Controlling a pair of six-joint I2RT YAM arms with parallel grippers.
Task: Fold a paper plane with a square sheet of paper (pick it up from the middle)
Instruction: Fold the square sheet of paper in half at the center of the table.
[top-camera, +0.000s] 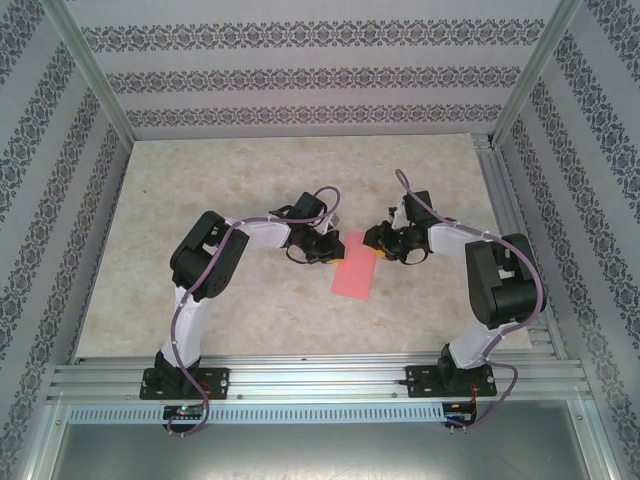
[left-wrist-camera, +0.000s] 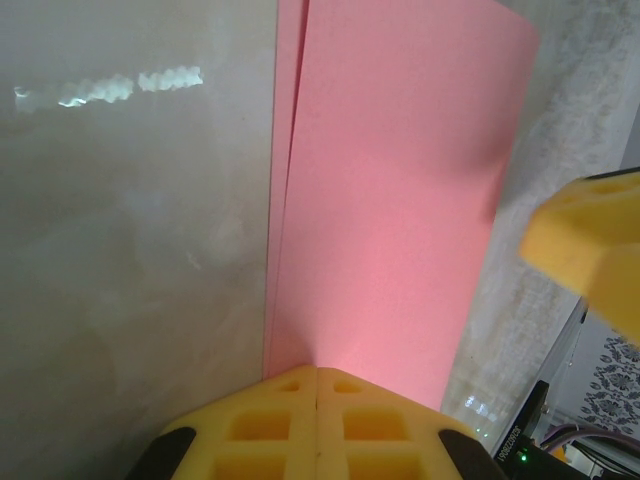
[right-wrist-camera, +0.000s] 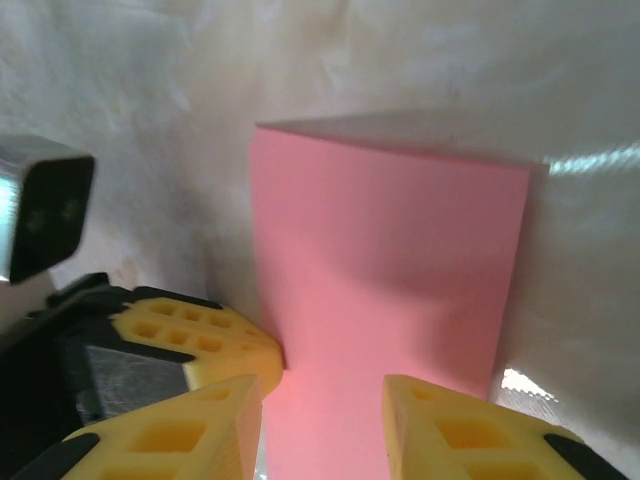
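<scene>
Across the marbled bench (top-camera: 250, 180), the left arm (top-camera: 215, 255) and the right arm (top-camera: 500, 270) bend inward toward the middle, where the pink-red sheet of paper (top-camera: 354, 268) lies flat between them. It is doubled into a narrow rectangle, its two layers slightly out of line along one long edge. Near its middle the left claw (left-wrist-camera: 317, 385) is closed, yellow fingertips pressed together against the paper's edge, though I cannot tell whether a layer is pinched, while just beside it the right claw (right-wrist-camera: 322, 390) stands partly open, the paper lying flat in the gap.
</scene>
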